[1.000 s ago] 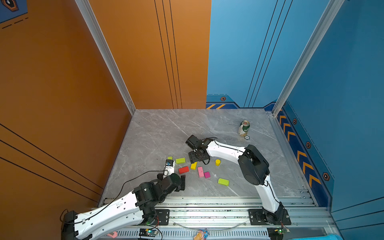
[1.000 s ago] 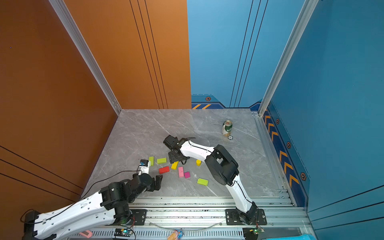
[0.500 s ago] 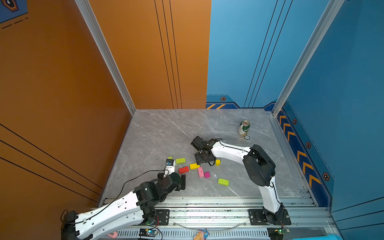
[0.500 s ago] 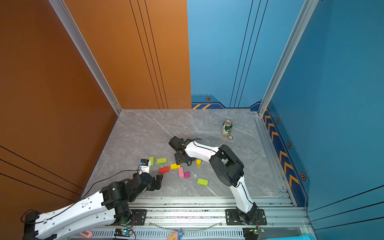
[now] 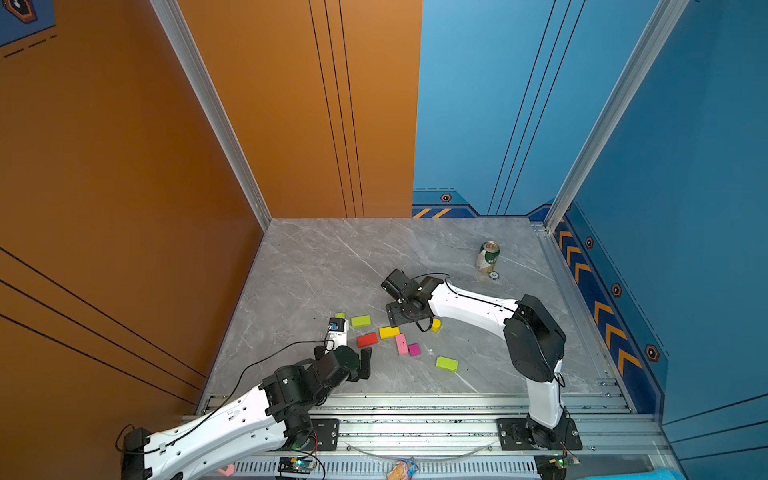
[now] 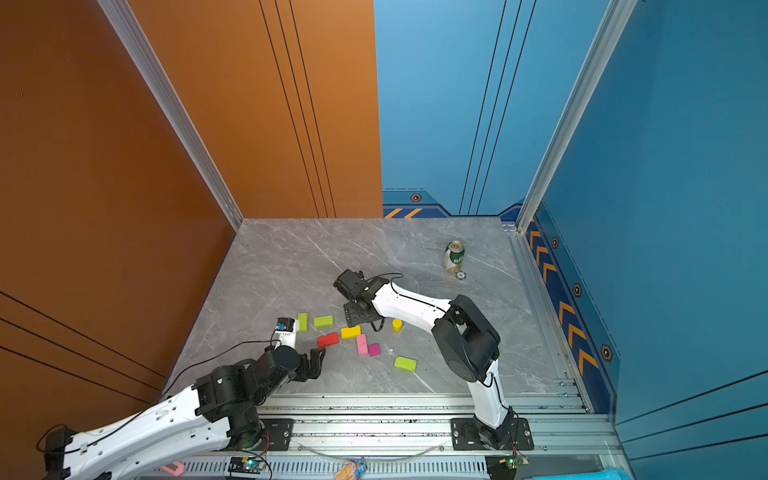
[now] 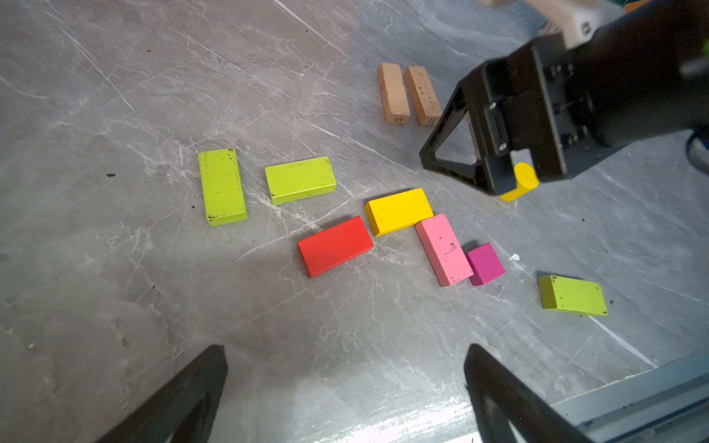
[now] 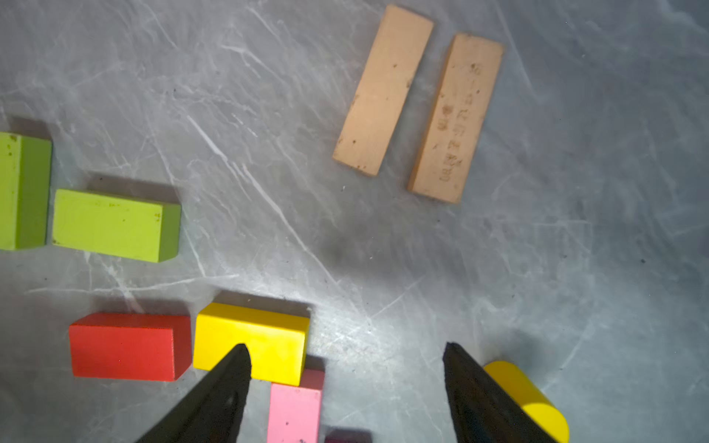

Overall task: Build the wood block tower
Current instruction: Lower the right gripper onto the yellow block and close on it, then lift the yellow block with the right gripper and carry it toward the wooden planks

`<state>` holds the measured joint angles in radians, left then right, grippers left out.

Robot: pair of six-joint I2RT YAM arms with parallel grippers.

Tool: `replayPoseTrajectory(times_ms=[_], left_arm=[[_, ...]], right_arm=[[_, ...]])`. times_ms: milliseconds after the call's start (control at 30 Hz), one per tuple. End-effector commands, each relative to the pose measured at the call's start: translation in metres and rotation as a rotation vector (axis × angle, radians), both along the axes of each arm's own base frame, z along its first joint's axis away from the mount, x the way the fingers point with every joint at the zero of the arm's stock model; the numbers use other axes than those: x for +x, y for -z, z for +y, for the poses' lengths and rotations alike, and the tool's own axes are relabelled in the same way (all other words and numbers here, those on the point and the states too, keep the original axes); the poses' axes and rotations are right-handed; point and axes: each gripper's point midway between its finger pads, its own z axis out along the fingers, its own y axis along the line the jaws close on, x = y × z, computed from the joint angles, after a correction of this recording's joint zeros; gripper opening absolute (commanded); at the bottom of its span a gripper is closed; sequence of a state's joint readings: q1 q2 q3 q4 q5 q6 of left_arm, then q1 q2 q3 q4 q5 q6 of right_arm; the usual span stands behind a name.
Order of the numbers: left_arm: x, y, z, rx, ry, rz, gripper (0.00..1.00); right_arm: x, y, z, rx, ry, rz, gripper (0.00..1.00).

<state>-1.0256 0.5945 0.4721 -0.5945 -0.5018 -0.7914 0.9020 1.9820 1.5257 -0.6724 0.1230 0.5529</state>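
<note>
The wood blocks lie singly on the grey floor and no tower shows. Two tan bars point(image 8: 383, 90) point(image 8: 456, 119) lie side by side. Nearer are three lime-green blocks point(image 7: 222, 186) point(image 7: 300, 179) point(image 7: 572, 295), a red block point(image 7: 335, 245), a yellow rectangle point(image 7: 399, 211), a pink block point(image 7: 444, 249), a magenta cube point(image 7: 485, 264) and a yellow cylinder point(image 7: 523, 184). My right gripper point(image 8: 345, 347) hangs open over bare floor between the yellow rectangle point(image 8: 251, 339) and the cylinder point(image 8: 533, 399). My left gripper point(image 7: 345, 351) is open and empty, near the front edge.
A green-white can point(image 5: 488, 255) stands at the far right with a small round token point(image 5: 493, 275) at its base. A metal rail point(image 5: 415, 405) runs along the front edge. Orange and blue walls close in the floor on three sides.
My right gripper has drawn a little to the right, off the yellow rectangle, which now shows whole, and its jaws have widened slightly. The left arm has not moved.
</note>
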Motion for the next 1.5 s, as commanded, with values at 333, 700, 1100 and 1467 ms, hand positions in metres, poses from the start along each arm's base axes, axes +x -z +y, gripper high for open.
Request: replayPoseTrajectory(times_ms=[333, 700, 1100, 1467], left_arm=[[-0.011, 0.019, 0.009, 0.010, 0.011, 0.040, 0.98], [-0.013, 0.020, 0.012, 0.016, 0.019, 0.040, 0.98], [-0.013, 0.020, 0.014, 0.020, 0.021, 0.036, 0.98], [-0.013, 0.020, 0.015, 0.029, 0.027, 0.032, 0.98]], right_arm=[[-0.023, 0.016, 0.023, 0.028, 0.014, 0.058, 0.80], [-0.030, 0.026, 0.035, 0.025, 0.005, 0.076, 0.80], [-0.032, 0.041, 0.038, 0.011, 0.024, 0.100, 0.80], [-0.032, 0.047, 0.039, 0.004, 0.051, 0.105, 0.79]])
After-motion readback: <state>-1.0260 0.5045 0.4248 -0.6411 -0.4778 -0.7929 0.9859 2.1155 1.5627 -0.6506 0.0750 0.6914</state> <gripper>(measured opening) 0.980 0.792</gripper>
